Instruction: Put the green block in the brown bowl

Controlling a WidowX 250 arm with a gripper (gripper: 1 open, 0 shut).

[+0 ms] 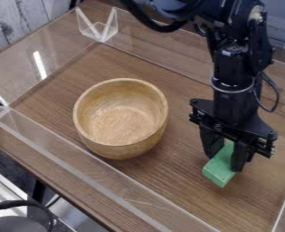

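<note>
The green block (221, 169) lies lengthwise on the wooden table, right of the brown bowl (116, 141). My gripper (228, 155) points straight down over it, and its black fingers (210, 145) press the block from both sides. The block's near end sticks out in front of the fingers and seems to touch the tabletop. The bowl is upright with nothing in it, about a hand's width to the left of the gripper.
Low clear acrylic walls (36, 127) run around the table. A small clear plastic stand (99, 25) sits at the back left corner. The black arm (235, 54) rises above the gripper at the right.
</note>
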